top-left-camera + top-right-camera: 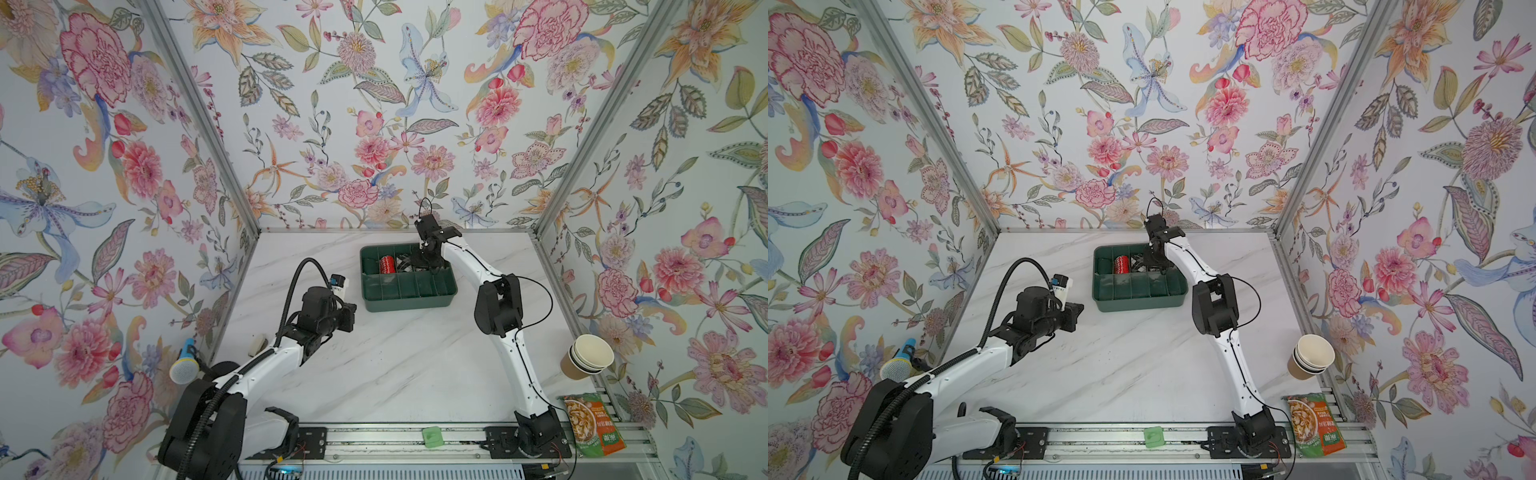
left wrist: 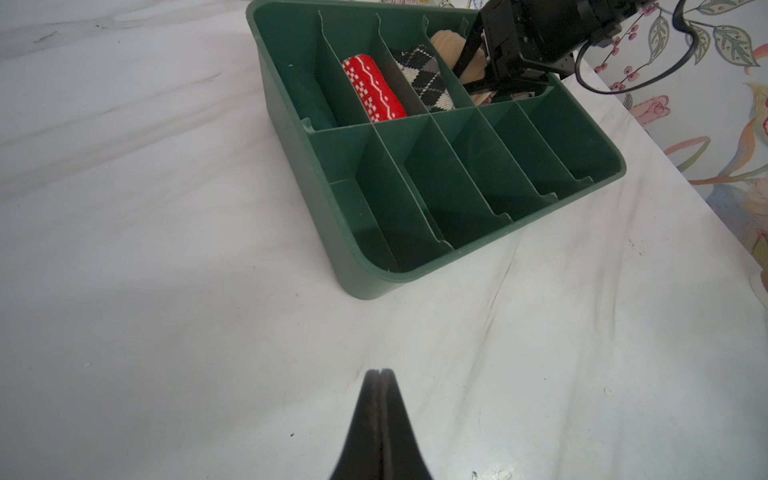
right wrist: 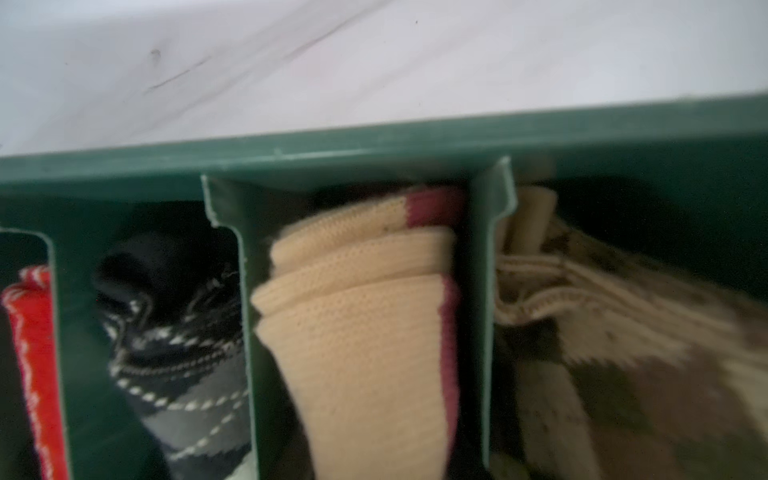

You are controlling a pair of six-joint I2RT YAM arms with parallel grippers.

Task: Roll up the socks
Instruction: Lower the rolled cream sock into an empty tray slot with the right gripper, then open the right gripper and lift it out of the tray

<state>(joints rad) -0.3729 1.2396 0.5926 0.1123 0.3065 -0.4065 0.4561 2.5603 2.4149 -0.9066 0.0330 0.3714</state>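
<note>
The socks sit in the green bin (image 1: 407, 305), which stands on the counter (image 1: 395, 365) toward 12 o'clock in both top views. The bin's 12 o'clock row holds them one to a slot: a red sock (image 2: 374, 89), a black argyle sock (image 2: 424, 79), a cream sock (image 3: 357, 332) with a maroon edge, and a brown check sock (image 3: 623, 353). The slot at the 9 o'clock end holds something dark that is too dim to name. The 6 o'clock row looks empty, and no loose sock shows on the counter, so the job seems close to done. The right gripper (image 1: 420, 261) reaches down into the 12 o'clock row toward the bin's 1 o'clock corner, at the cream and brown rolls. Its tips are hidden by the dividers, so I cannot tell whether it is apart or clamped on a roll. The left gripper (image 2: 379, 374) hangs over bare counter at about 8 o'clock from the bin, its jaws pressed together on nothing. These rolls should be light, soft and springy, and the knit grippy rather than slick. A roll will likely loosen if pinched at one layer, so the best hold is across its middle, squeezing all turns at once. The brown roll looks loosest, with slack folds at its end. The dividers look thin and the bin light, so a hard push could shift either.
</note>
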